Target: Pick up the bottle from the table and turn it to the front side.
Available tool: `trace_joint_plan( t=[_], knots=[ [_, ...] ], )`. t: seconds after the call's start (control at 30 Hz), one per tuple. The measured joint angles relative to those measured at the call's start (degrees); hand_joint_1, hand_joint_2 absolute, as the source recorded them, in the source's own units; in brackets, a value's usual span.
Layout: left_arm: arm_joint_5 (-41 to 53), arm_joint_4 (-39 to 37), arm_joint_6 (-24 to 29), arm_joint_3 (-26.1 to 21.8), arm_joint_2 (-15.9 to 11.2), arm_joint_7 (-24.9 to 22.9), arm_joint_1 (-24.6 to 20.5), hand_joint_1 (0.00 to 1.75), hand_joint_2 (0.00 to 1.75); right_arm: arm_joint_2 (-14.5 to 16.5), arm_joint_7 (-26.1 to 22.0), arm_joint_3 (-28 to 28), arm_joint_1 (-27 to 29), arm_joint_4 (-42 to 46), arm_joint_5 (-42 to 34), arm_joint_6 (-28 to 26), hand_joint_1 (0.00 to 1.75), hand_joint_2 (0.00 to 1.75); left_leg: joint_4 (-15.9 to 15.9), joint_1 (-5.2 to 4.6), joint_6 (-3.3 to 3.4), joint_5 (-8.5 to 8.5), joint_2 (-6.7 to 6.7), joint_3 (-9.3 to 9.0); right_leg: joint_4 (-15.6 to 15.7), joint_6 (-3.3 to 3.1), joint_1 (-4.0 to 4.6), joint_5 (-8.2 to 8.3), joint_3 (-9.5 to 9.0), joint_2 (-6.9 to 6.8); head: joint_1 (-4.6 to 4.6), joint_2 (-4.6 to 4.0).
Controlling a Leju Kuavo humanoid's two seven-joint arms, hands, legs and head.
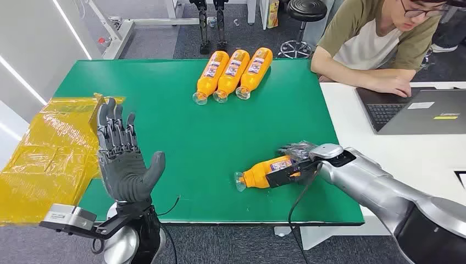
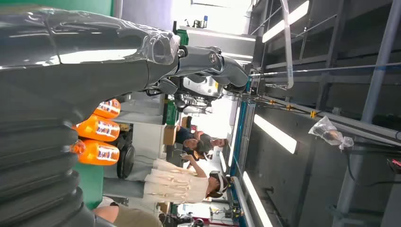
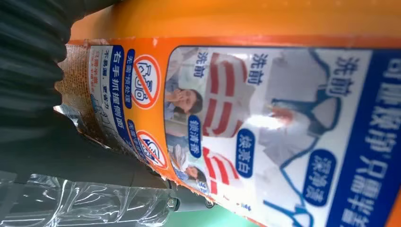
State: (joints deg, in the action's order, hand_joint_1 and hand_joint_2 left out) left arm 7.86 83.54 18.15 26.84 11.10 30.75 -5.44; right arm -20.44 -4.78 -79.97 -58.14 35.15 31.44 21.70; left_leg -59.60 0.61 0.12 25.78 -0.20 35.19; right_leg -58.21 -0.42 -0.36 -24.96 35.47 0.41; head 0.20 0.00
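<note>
An orange bottle lies on its side on the green table, near the front edge, its clear cap end toward the left. My right hand grips its rear half, fingers wrapped over the label. The right wrist view sits very close to the bottle's label, with blue and white print and small pictures. My left hand is raised above the table's front left corner, fingers up and spread, holding nothing. Its fingers cross the left wrist view.
Three more orange bottles lie side by side at the back of the table, also seen from the left wrist. A yellow plastic bag lies at the left. A person works at a laptop on the white table to the right.
</note>
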Motion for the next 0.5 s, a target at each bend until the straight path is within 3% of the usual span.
trace_joint_plan(
  t=[0.03, 0.13, 0.17, 0.27, 0.5],
  knots=[
    [-0.05, 0.00, 0.08, 0.00, -0.01, 0.02, 0.01, 0.00, 1.75, 0.04, -0.05, 0.00, 0.00, -0.07, 0.23, -0.18, 0.03, 1.75, 0.00, 0.00, 0.00, 0.00, 0.00, 0.00, 0.00, 0.00, 0.00, 0.00, 0.00, 0.00, 0.00, 0.00],
    [-0.23, 0.01, 0.49, 0.00, -0.16, 0.13, 0.15, 0.00, 1.75, 0.25, -0.25, 0.04, 0.11, -0.28, 1.49, -1.65, 0.53, 1.75, -0.01, -0.01, 0.02, -0.01, 0.00, 0.00, 0.01, 0.04, -0.01, 0.03, -0.02, -0.01, 0.00, 0.00],
    [-0.27, 0.03, 0.63, 0.00, -0.26, 0.15, 0.26, 0.00, 1.75, 0.31, -0.27, 0.15, 0.24, -0.30, 2.13, -2.59, 0.89, 1.75, -0.01, -0.01, 0.02, -0.02, 0.00, 0.00, 0.01, 0.05, -0.01, 0.03, -0.02, 0.00, 0.00, 0.00],
    [-0.27, 0.29, 0.89, 0.00, -0.47, 0.21, 0.74, 0.00, 1.75, 0.41, -0.21, 0.95, 0.92, -0.13, 3.78, -5.52, 1.69, 1.75, -0.02, -0.01, 0.04, -0.02, 0.00, 0.00, 0.02, 0.06, -0.01, 0.04, -0.03, 0.00, -0.01, 0.00],
    [-2.74, 1.06, -1.08, 0.00, -0.91, 0.28, 1.41, 0.00, 1.75, 0.62, 1.03, 6.34, 4.97, 2.83, 7.23, -15.11, 1.75, 1.75, -0.01, 0.00, 0.03, -0.02, -0.01, 0.01, 0.01, 0.05, 0.00, 0.04, -0.02, -0.03, 0.00, 0.00]
  ],
)
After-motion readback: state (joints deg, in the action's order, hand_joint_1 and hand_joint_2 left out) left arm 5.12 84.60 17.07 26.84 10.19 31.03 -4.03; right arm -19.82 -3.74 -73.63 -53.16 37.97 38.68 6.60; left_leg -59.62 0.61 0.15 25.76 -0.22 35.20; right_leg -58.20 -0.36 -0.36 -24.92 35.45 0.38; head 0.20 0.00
